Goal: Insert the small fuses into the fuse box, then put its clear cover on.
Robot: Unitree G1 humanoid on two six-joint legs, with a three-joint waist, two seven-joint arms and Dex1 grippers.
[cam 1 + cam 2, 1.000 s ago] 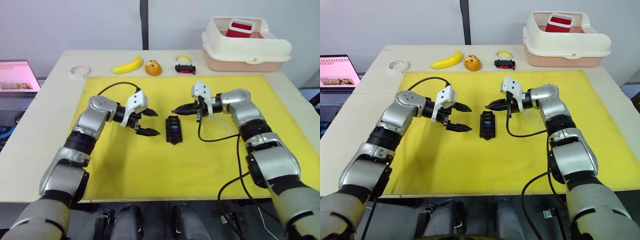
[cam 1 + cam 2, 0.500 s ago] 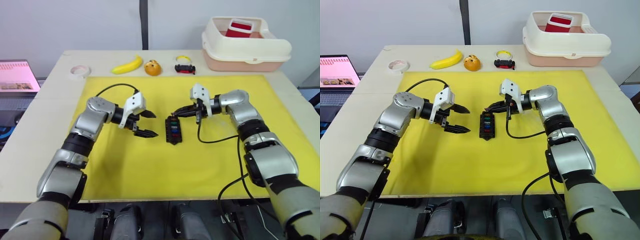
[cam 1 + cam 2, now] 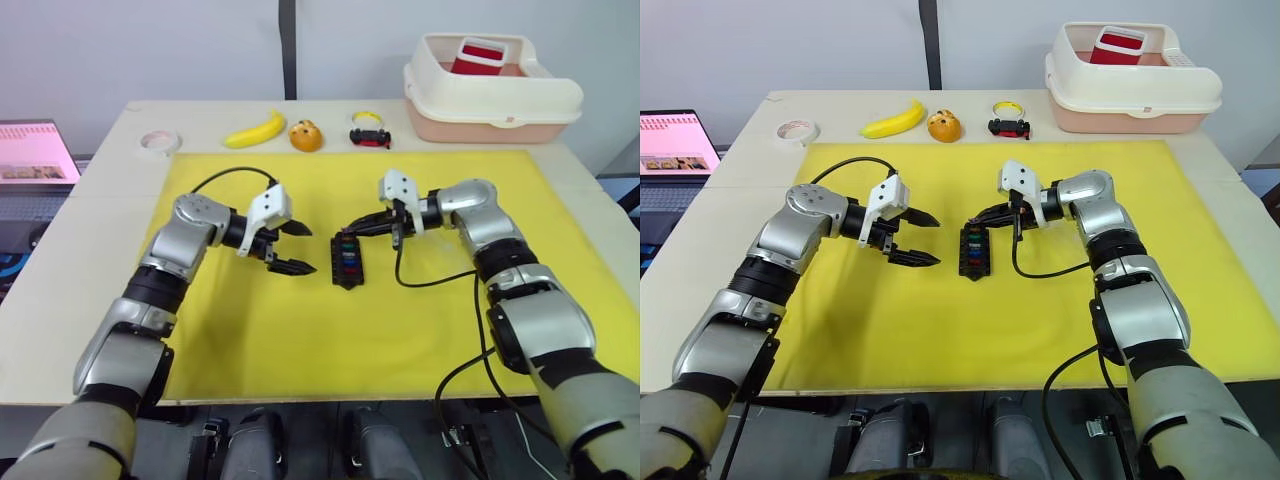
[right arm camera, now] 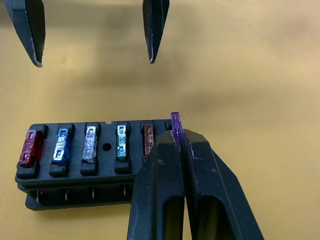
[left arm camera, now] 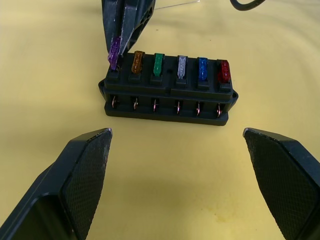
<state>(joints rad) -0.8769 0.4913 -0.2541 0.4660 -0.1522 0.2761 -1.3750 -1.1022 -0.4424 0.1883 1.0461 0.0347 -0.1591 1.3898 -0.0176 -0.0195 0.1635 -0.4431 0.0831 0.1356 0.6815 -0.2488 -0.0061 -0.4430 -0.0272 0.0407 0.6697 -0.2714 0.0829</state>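
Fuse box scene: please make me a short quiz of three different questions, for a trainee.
1. True or false: the right pincer is shut on a purple fuse.
2. How many fuses already sit in the fuse box?
3. The left pincer is: A) open, beside the box; B) shut on the box; C) holding a red fuse.

Key: 1 true; 2 five (amber, green, grey, blue, red); 3 A.

Fuse box (image 3: pixel 347 259) between grippers
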